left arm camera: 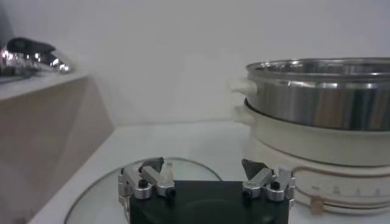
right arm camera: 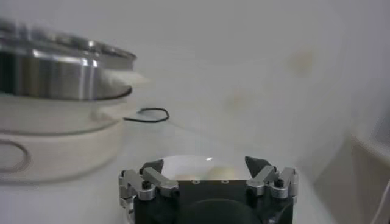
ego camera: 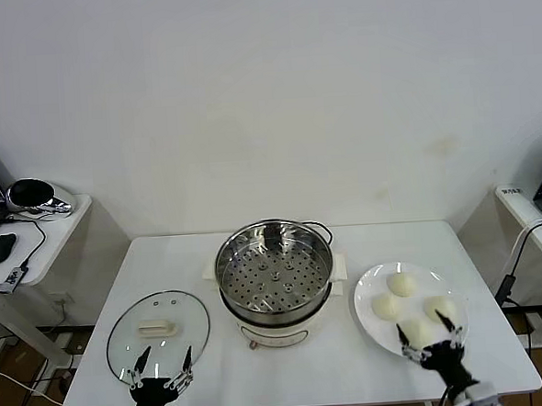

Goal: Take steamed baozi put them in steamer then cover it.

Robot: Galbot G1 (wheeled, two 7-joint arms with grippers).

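Note:
The steamer [ego camera: 275, 272], a shiny steel pot with a perforated tray on a cream base, stands open at the table's middle. The glass cover [ego camera: 158, 334] with its cream handle lies flat to its left. Several cream-white baozi [ego camera: 402, 284] sit on a white plate [ego camera: 366, 319] to its right. My left gripper [ego camera: 161, 363] is open and empty at the cover's front edge. My right gripper [ego camera: 431, 336] is open and empty at the plate's front edge, beside the nearest baozi [ego camera: 415, 330]. The left wrist view shows the open gripper [left arm camera: 203, 165], the cover [left arm camera: 97, 201] and the steamer [left arm camera: 323, 91]. The right wrist view shows the open gripper [right arm camera: 207, 164], the plate [right arm camera: 195, 162] and the steamer [right arm camera: 55, 70].
A black cord [right arm camera: 151, 114] loops behind the steamer. A side table [ego camera: 33, 231] at the left holds a mouse and a headset. Another side table [ego camera: 535, 224] at the right carries a laptop and cable. The wall is close behind the table.

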